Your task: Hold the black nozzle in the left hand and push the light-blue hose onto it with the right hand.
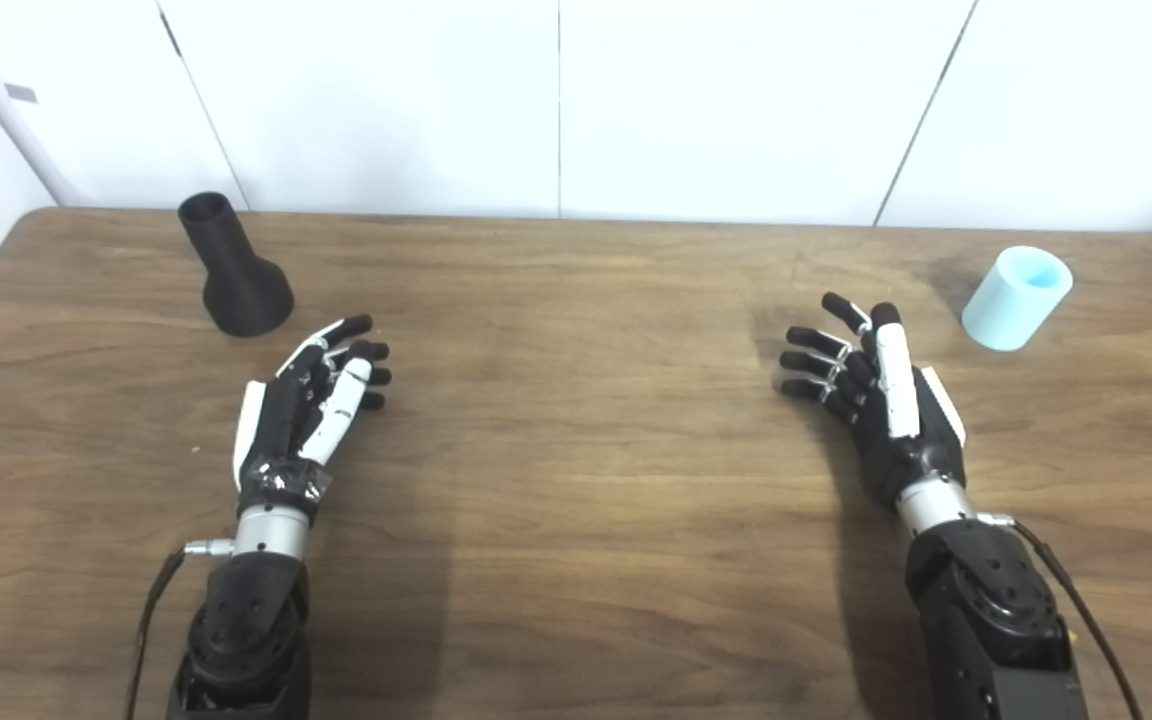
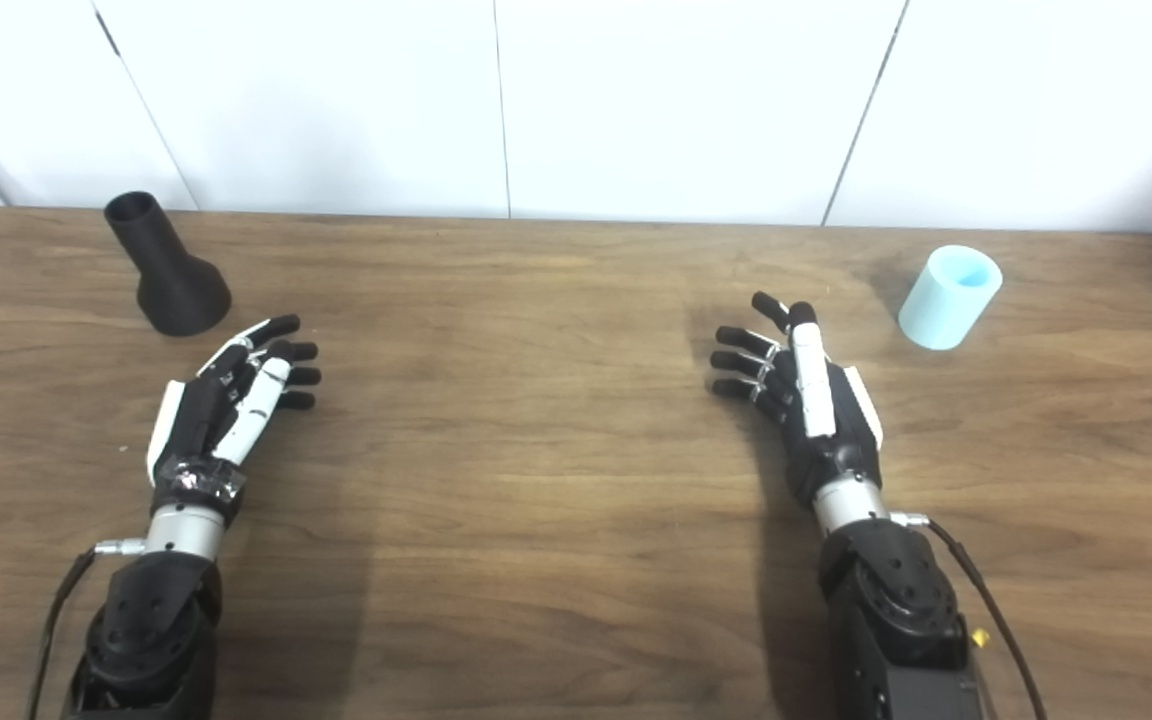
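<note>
Black nozzle (image 1: pixel 234 268) in the left eye view stands on its wide flared base at the table's (image 1: pixel 576 480) far left, narrow open neck up and leaning away, just beyond the left hand (image 1: pixel 308 400), which holds nothing, fingers spread; light-blue hose (image 1: pixel 1017 297), a short open tube, sits tilted far right, near the right hand (image 1: pixel 876 395), also empty with fingers apart. Right eye view shows the same layout: nozzle and hose well apart, both hands between them over bare wood, white wall panels (image 2: pixel 576 100) behind, nothing blocking either piece.
</note>
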Available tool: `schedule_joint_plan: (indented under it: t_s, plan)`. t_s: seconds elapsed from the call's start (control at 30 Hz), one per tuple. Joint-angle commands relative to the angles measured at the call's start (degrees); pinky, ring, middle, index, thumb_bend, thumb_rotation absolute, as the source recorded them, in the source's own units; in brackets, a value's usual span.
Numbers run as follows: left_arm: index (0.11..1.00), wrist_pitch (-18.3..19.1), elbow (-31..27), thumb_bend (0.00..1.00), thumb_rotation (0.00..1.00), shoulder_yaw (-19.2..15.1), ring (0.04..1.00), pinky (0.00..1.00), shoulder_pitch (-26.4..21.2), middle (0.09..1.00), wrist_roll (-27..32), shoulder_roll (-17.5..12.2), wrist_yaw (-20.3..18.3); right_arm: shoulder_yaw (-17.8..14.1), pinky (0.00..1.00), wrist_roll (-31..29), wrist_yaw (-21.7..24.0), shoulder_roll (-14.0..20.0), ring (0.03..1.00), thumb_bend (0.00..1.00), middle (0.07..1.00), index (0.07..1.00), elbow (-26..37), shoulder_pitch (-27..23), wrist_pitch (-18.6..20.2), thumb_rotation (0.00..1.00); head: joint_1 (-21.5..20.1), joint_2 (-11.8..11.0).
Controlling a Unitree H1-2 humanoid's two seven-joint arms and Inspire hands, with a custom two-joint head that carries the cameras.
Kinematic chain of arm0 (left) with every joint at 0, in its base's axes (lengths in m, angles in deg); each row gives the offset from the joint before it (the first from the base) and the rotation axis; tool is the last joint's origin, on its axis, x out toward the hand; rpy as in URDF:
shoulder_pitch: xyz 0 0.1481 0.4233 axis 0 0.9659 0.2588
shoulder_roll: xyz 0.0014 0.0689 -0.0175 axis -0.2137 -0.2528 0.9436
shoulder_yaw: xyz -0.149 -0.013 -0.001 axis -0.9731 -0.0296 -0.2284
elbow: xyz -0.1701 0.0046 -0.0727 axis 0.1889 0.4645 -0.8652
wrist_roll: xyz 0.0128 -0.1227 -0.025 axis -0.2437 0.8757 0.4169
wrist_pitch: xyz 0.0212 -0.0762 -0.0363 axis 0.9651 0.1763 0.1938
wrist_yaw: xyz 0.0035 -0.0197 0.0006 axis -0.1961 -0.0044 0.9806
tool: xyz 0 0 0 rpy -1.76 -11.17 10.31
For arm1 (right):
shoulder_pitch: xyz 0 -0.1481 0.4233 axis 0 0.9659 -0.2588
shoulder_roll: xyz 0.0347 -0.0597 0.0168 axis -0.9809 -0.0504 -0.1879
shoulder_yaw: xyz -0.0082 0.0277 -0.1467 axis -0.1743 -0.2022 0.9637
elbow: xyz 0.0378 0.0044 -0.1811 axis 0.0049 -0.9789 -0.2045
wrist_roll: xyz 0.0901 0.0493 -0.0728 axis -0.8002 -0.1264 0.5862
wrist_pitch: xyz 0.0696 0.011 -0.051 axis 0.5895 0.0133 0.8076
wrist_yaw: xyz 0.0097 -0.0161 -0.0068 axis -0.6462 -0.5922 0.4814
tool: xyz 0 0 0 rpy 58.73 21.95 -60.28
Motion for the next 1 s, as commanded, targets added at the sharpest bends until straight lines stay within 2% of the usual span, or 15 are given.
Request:
schedule_joint_plan:
  t_s: [0.0,0.6,0.8,0.97]
  plan:
    - [0.785,-0.1,-0.9,0.32,0.51,0.6,0.659,0.58,-0.2,0.708,-0.2,-0.3,-0.6,0.0,0.58,-0.4,0.3,0.4,0.675,0.37,0.700,0.866,1.4,-0.4,0.5,0.97,0.0,0.0]
    - [0.786,1.2,-1.8,0.31,0.49,0.6,0.659,0.58,-0.1,0.709,-0.1,0.0,-0.5,0.1,0.57,-0.2,0.5,0.5,0.679,0.37,0.703,0.865,1.6,-0.3,0.5,0.98,0.2,-0.2]
    - [0.786,1.0,-1.6,0.28,0.50,1.0,0.663,0.58,0.2,0.707,-0.9,0.0,-0.4,0.2,0.56,0.4,0.1,0.7,0.676,0.36,0.701,0.868,1.3,-0.1,0.6,1.00,2.2,-1.8]
    - [0.777,-1.8,0.5,0.30,0.49,1.4,0.657,0.57,0.3,0.705,-0.6,1.3,0.5,-0.7,0.55,-0.6,0.6,1.1,0.675,0.36,0.701,0.858,-0.2,0.0,-0.5,0.99,7.6,-4.8]
